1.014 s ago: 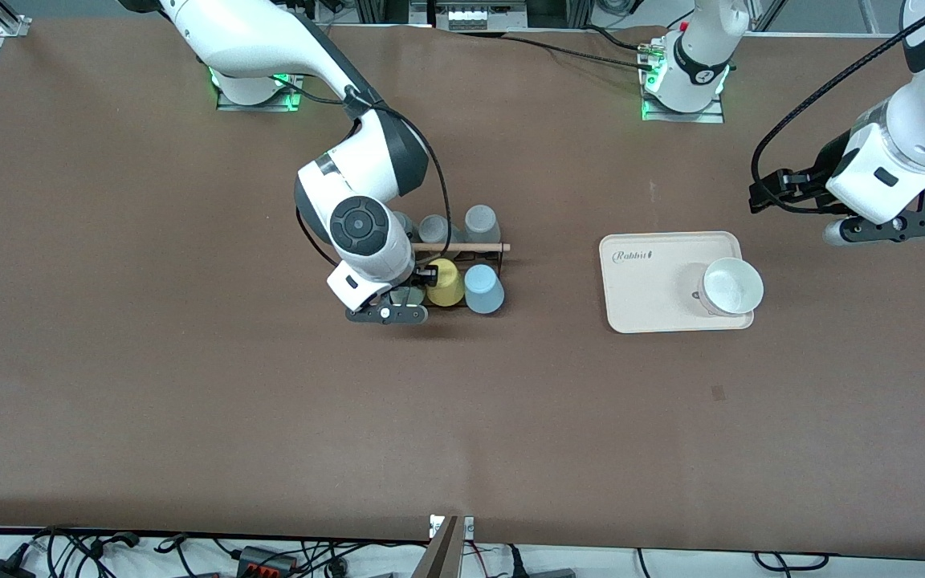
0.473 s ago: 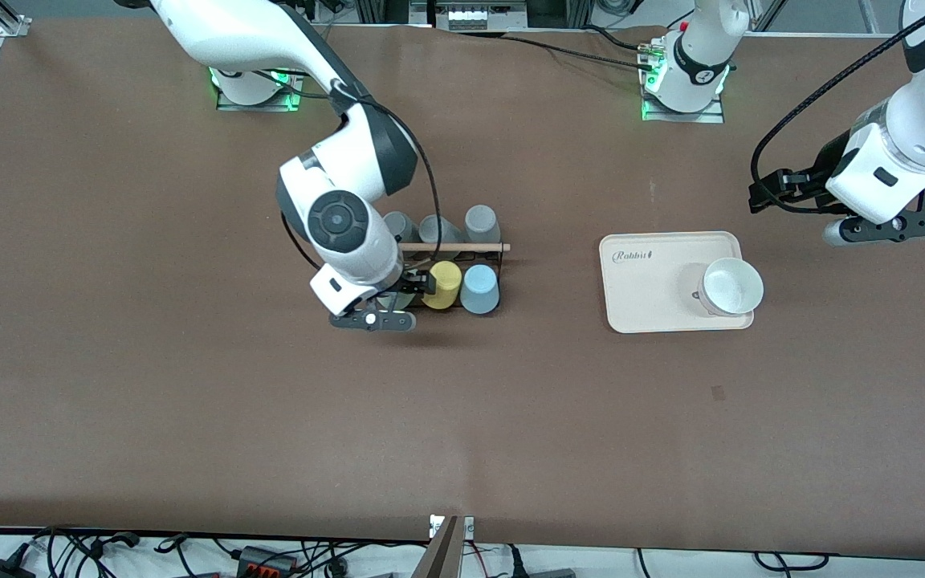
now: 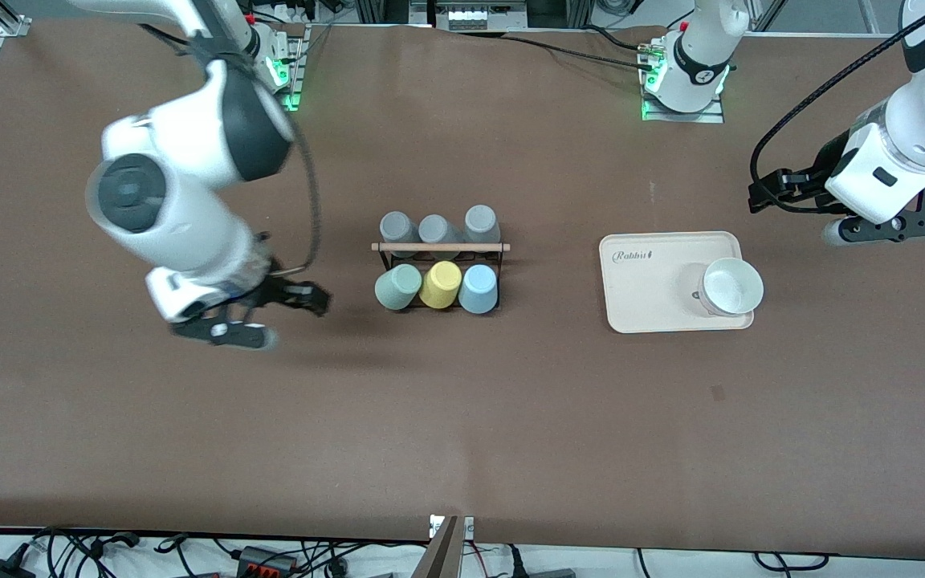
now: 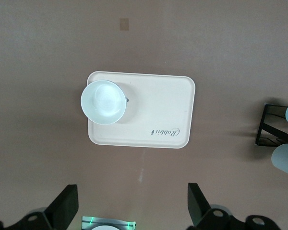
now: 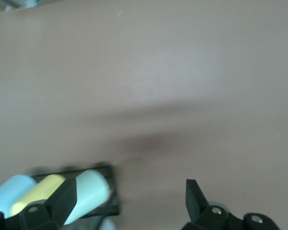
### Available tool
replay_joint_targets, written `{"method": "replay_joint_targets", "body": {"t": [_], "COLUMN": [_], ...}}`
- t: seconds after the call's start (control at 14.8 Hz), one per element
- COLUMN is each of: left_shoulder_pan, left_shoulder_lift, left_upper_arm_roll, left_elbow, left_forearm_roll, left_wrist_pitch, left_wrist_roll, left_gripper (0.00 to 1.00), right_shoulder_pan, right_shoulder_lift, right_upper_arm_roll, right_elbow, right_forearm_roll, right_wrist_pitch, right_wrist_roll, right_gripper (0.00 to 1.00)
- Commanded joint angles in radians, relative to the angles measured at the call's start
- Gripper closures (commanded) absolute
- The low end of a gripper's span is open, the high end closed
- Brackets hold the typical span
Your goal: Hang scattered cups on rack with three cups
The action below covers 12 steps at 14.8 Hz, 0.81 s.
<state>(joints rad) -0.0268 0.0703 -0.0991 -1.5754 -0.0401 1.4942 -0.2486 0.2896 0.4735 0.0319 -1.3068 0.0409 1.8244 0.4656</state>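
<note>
While the brown table [image 3: 511, 417] takes up nearly all of the front view, cables and power strips lie along its near edge and the arm bases stand at its upper edge. The rack [image 3: 440, 247] sits mid-table, with the green cup [image 3: 397, 286], yellow cup [image 3: 440, 284] and blue cup [image 3: 479, 288] hung in its nearer row and three grey cups [image 3: 438, 228] in the farther row. Toward the left arm's end, a tray [image 3: 647, 281] carries a white bowl [image 3: 731, 286]. The right wrist view is smeared, and the rack is cut off at its edge. A second ago the right gripper [image 3: 270, 313] was at the green cup; it has since withdrawn over bare table, fingers spread and empty. The left gripper [image 3: 884, 229] waits beside the tray, fingers spread, empty.
</note>
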Motion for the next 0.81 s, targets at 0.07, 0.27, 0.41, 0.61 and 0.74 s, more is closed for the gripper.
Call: {"method": "replay_joint_targets", "body": {"t": [0.07, 0.27, 0.41, 0.61, 0.74], "left_shoulder_pan": [0.002, 0.002, 0.002, 0.002, 0.005], "left_shoulder_lift": [-0.001, -0.001, -0.001, 0.0, 0.0], "left_upper_arm_roll": [-0.004, -0.004, -0.004, -0.004, -0.002], "left_elbow": [0.011, 0.011, 0.011, 0.011, 0.011], "left_forearm_roll": [-0.004, -0.004, -0.004, -0.004, -0.003], "left_wrist_pitch": [-0.014, -0.014, -0.012, 0.011, 0.026], "left_wrist_roll": [0.0, 0.0, 0.0, 0.012, 0.015], "left_gripper": [0.0, 0.0, 0.0, 0.0, 0.0], "right_shoulder_pan": [-0.156, -0.231, -0.28, -0.322, -0.297], "right_shoulder_lift": [-0.044, -0.091, -0.108, -0.111, -0.153], "right_upper_arm_roll": [0.017, 0.016, 0.014, 0.011, -0.048], "right_elbow": [-0.008, -0.008, -0.006, 0.033, 0.04], "right_forearm_roll": [-0.028, -0.035, -0.03, -0.03, -0.029], "right_wrist_pitch": [-0.046, -0.115, -0.143, -0.181, -0.186], "right_wrist_roll": [-0.186, -0.261, -0.289, -0.366, -0.419], "right_gripper": [0.0, 0.0, 0.0, 0.0, 0.0]}}
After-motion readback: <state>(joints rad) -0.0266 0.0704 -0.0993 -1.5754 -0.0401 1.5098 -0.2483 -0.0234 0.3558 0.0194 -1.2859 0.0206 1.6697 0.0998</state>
